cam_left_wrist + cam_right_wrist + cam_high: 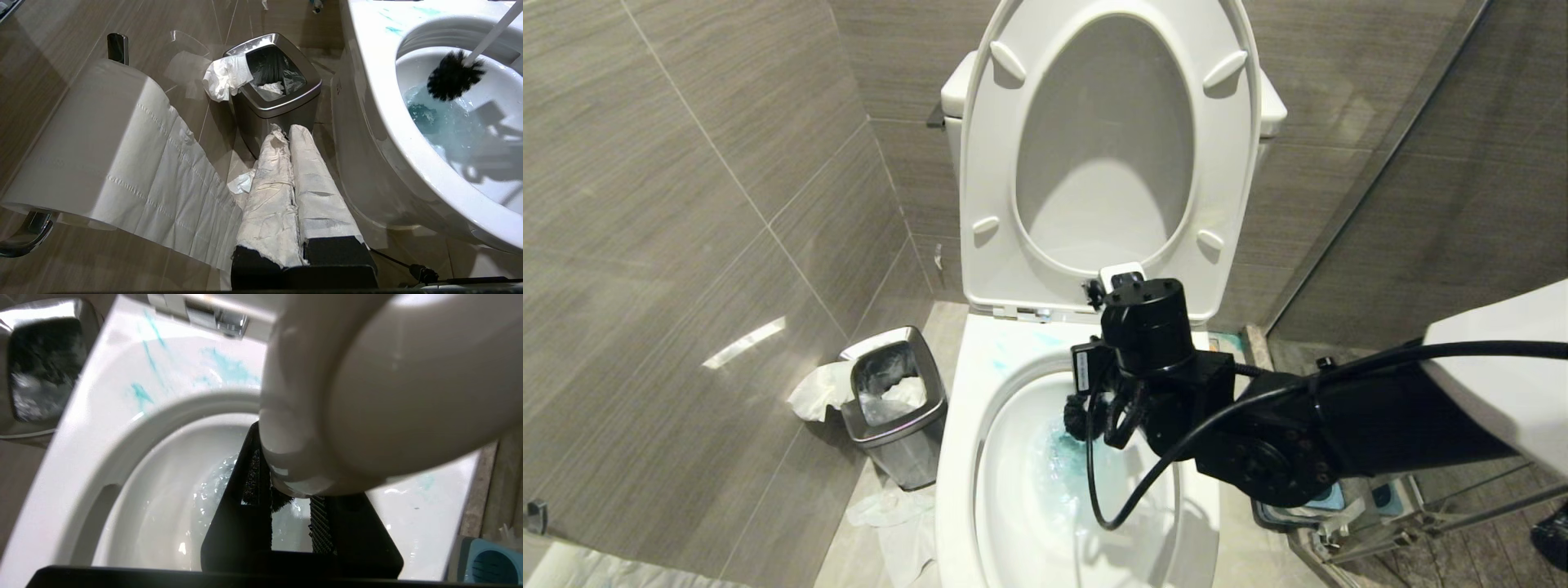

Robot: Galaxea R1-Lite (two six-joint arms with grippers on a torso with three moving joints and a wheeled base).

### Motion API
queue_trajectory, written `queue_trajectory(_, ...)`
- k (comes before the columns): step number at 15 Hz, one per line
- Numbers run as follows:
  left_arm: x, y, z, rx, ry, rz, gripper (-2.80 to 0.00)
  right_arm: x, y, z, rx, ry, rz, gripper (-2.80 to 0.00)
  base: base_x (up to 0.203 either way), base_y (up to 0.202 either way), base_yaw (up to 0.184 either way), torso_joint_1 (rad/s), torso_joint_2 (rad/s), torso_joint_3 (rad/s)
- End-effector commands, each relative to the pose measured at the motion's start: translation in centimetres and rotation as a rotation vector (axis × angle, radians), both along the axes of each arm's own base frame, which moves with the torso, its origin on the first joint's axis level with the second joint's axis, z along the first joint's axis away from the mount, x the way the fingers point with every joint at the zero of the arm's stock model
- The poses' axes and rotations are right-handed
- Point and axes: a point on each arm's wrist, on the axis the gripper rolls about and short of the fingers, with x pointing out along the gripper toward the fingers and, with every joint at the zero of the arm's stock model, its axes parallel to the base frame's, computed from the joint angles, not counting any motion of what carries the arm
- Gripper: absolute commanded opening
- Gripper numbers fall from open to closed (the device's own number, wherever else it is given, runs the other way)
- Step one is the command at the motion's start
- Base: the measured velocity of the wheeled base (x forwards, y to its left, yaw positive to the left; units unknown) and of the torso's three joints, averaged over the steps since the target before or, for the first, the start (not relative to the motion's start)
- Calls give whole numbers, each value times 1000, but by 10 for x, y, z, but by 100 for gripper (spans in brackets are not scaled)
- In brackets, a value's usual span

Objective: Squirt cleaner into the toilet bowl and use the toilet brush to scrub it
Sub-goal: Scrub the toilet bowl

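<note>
The toilet bowl (964,425) stands open before me, its seat and lid (980,163) raised against the tank. My right gripper (1115,412) reaches over the bowl's back half and is shut on the toilet brush's white handle (367,396), which fills the right wrist view between the black fingers (320,522). The black bristle head (453,75) hangs just above the teal-tinted water (441,122). Cleaner (229,369) smears the rim behind the opening. My left gripper (288,130) is parked low beside the bowl, shut, with its fingers wrapped in white.
A square steel waste bin (894,404) with paper hanging out stands left of the toilet, crumpled paper (890,514) on the floor by it. A toilet-paper roll (102,143) hangs on the left wall. The blue brush holder (490,565) sits on the floor to the right.
</note>
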Motion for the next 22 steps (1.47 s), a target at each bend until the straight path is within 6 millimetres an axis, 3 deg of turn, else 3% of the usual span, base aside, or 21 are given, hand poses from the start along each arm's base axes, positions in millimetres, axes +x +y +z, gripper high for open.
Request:
queue_trajectory(1, 0, 0, 0, 0, 1, 0, -280, -11, -10, 31, 52, -52, -1, -280, 0, 0, 0, 0, 0, 0)
queue_trajectory(5, 0, 0, 0, 0, 1, 2, -280, -3, -3, 10, 23, -16, 4, -280, 0, 0, 0, 0, 0, 0)
queue_trajectory(13, 0, 0, 0, 0, 1, 0, -280, 21, 21, -90, -87, 102, -1, -280, 0, 0, 0, 0, 0, 0)
queue_trajectory(15, 0, 0, 0, 0, 1, 0, -280, 24, 23, -105, -108, 122, -4, -280, 0, 0, 0, 0, 0, 0)
queue_trajectory(19, 0, 0, 0, 0, 1, -1, -280, 22, 23, -111, -120, 134, -6, -280, 0, 0, 0, 0, 0, 0)
queue_trajectory(22, 0, 0, 0, 0, 1, -1, -280, 12, 16, -82, -86, 96, 3, -280, 0, 0, 0, 0, 0, 0)
